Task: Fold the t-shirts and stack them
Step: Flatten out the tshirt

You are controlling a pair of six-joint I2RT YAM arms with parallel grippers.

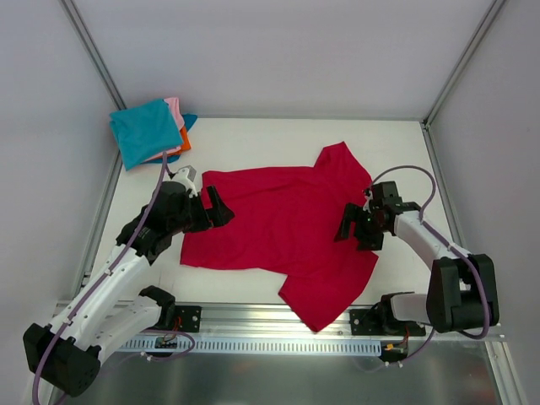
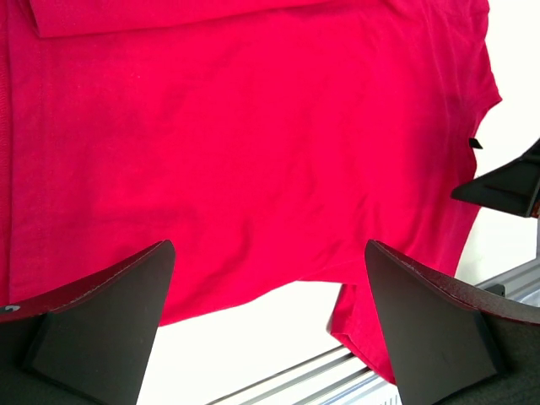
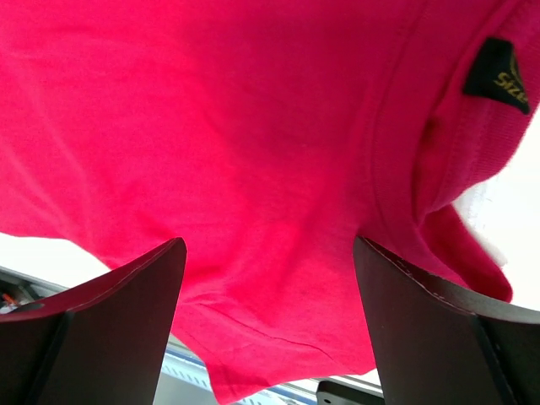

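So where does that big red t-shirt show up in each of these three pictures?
Top external: the red t-shirt lies spread across the table's middle, between the two arms.
Left wrist: it fills most of the picture, above the open fingers.
Right wrist: it fills most of the frame, with its small black neck label at upper right.
Shared landmark: the metal rail at the table's near edge, seen at the bottom of all three views.
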